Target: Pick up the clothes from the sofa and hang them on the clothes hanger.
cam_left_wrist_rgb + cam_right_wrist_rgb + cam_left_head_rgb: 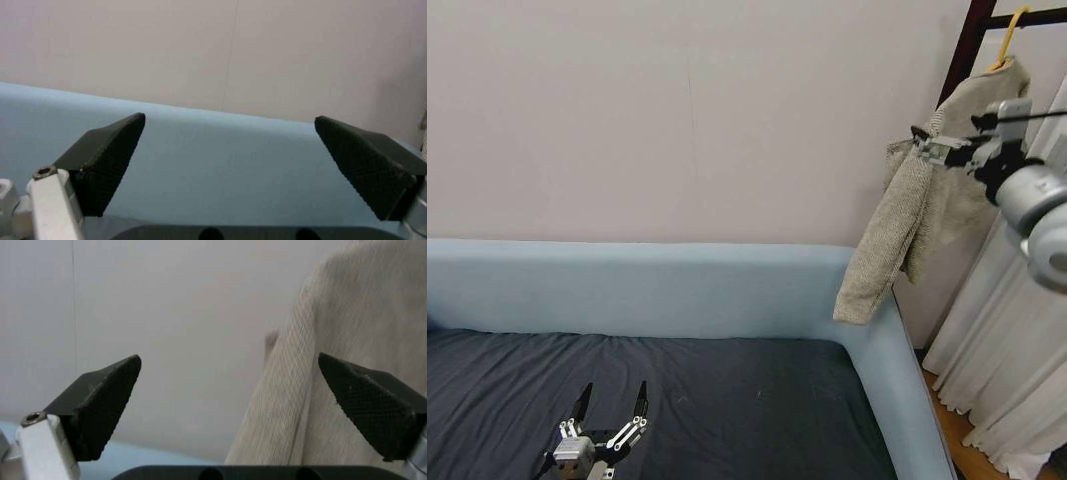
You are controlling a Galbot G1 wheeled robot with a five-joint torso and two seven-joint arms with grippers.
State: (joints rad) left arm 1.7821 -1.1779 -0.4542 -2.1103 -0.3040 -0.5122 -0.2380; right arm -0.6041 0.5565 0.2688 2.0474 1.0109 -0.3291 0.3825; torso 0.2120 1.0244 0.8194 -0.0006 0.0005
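The pale wall (677,120) is filling the background, and the light blue sofa (657,290) is running along it, its dark seat cushion (757,400) showing no garment on the part in view. A white curtain (1007,360) is draping down past the sofa's right end. The beige sweater (907,220) is hanging from a yellow hanger (1010,35) on the dark rack (962,50), above the sofa's back right corner, with one sleeve dangling down to that corner. The right gripper (927,142) is hovering at the sweater's shoulder with its jaws spread apart, gripping nothing, the knit lying just beside one finger. The left gripper (613,395) is waiting low over the seat near its front left corner, jaws likewise apart. The hanging step is looking finished; the next move seems to call for drawing the right arm clear without snagging the knit or tugging the hanger.
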